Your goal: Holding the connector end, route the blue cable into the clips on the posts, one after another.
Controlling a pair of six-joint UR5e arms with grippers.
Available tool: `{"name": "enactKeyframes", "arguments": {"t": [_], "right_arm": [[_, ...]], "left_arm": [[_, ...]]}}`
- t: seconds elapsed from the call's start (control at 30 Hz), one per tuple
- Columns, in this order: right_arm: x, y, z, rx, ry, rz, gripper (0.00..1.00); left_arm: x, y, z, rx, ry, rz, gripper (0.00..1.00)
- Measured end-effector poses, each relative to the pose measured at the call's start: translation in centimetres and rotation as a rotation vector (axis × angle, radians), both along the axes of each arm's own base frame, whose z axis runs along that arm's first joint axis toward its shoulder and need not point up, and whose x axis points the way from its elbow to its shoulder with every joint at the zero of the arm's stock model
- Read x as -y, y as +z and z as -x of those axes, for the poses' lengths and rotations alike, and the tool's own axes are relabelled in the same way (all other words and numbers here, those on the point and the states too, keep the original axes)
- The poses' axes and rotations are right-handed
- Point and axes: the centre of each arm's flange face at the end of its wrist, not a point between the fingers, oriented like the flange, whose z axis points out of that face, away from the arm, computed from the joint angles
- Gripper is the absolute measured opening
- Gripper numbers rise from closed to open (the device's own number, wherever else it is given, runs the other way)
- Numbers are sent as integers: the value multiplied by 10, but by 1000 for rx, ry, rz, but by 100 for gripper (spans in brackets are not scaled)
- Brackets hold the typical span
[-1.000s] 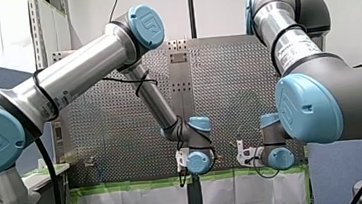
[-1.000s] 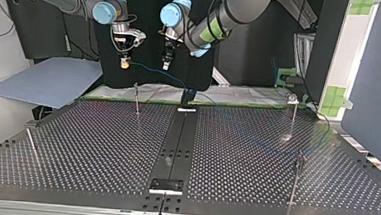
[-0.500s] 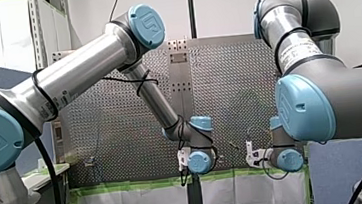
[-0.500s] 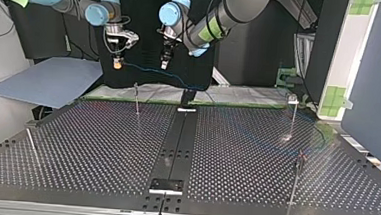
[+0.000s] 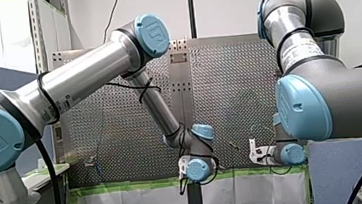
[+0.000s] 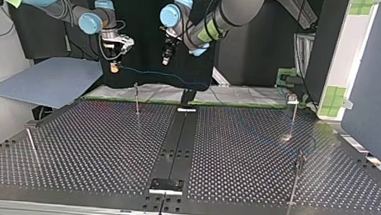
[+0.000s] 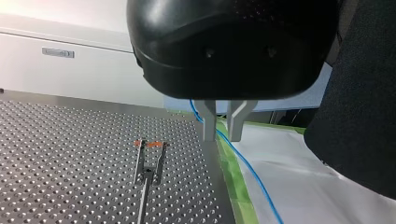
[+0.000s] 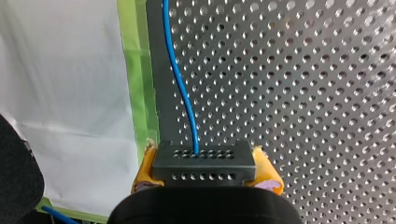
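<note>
Right end effector (image 8: 205,169): closed on the black connector (image 8: 204,158), with a yellow pad (image 8: 143,171) against each side of it. The blue cable (image 8: 184,93) leaves the middle of the connector's front face. It runs straight ahead over the dark border of the perforated table (image 8: 303,93), just beside a strip of green tape (image 8: 135,79).

Left end effector (image 7: 223,137): its two metal fingers (image 7: 208,122) are a narrow gap apart and hold nothing. The cable passes behind them, shows in the gap, then runs on across a white sheet (image 7: 303,186) laid beyond the tape. Whether the cable touches either finger cannot be told. A forked post (image 7: 148,168) with orange tips stands on the table beside this end effector, apart from the cable.

Top view:
- Both end effectors hang in the air beyond the table's far edge, the right one at the view's left and the left one nearer the centre.
- The right one is above and beyond the far-left post (image 6: 137,98).
- The cable stretches from the connector across toward the centre, passing below the left end effector without contact.
- It then drops toward the table's far edge at mid-width.
- A faint blue line continues over the table at the view's right; its course there is too dim to trace.
</note>
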Motion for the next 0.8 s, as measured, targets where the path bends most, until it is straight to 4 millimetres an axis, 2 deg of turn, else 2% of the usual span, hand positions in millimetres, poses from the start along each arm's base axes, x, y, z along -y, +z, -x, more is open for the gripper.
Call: {"name": "enactKeyframes", "arguments": {"t": [0.2,0.5,0.8], "right_arm": [[15,4,5,4,15,-3,0],[36,13,5,31,77,21,0],[49,18,12,73,94,25,0]], "left_arm": [[10,-14,-2,-20,-11,-21,24],[21,-11,-5,-19,-10,-7,24],[34,-2,-16,-10,-7,16,24]]}}
